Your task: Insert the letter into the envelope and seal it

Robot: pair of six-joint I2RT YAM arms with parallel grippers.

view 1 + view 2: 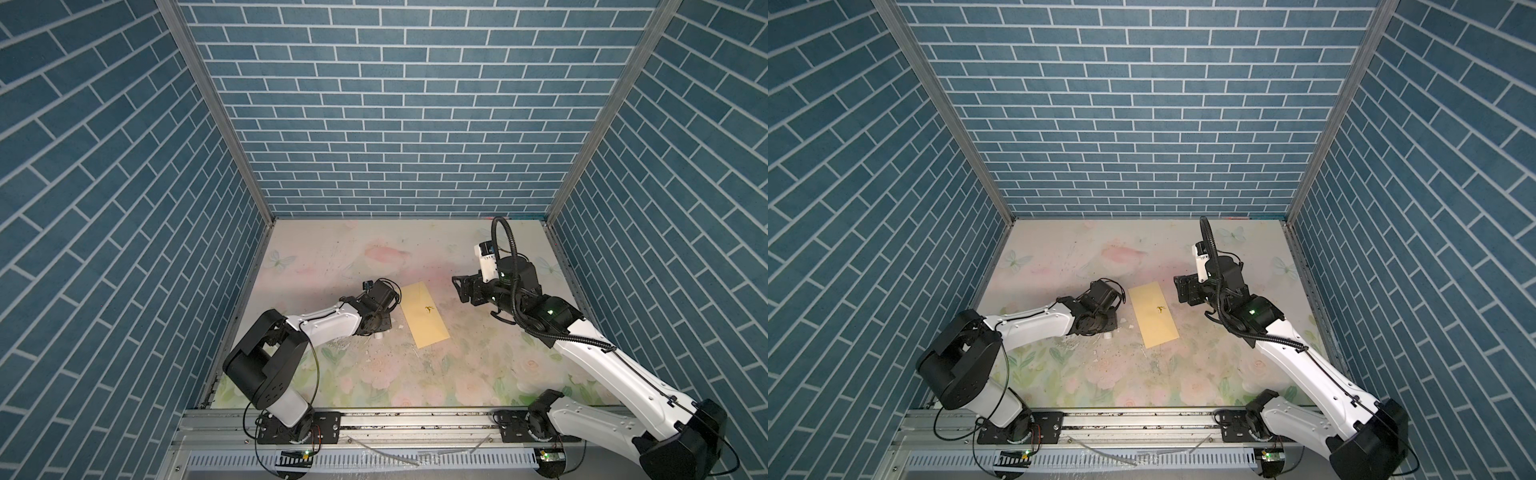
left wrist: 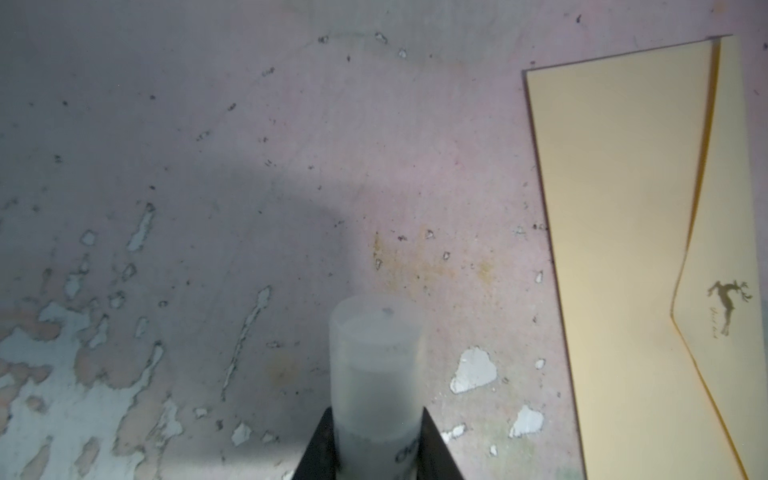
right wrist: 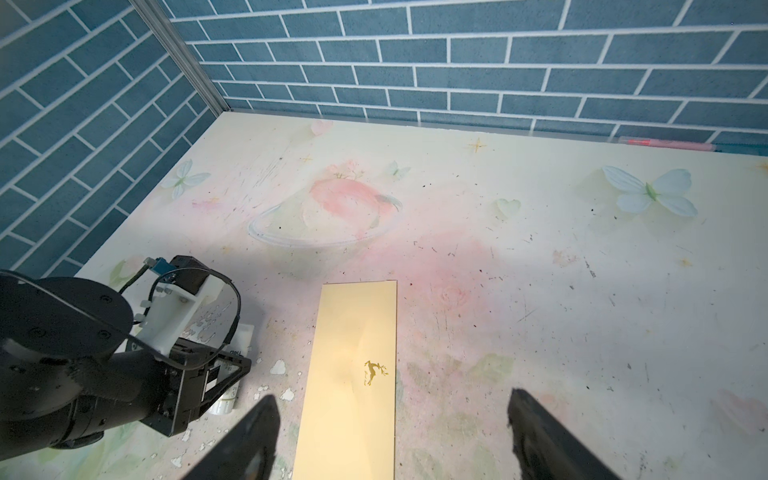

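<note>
One blurred glue stick (image 2: 376, 374) between left jaws, partly out of frame.

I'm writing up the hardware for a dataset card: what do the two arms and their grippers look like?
Both have white link shells and black joint housings. The left arm trails thin black wires; the right arm carries a thick black corrugated hose looping over its wrist and a small green light on one joint. The left gripper and right gripper both have black, tapering fingers.

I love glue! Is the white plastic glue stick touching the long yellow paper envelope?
Apart: the left wrist view shows bare table between glue stick and envelope.
</note>
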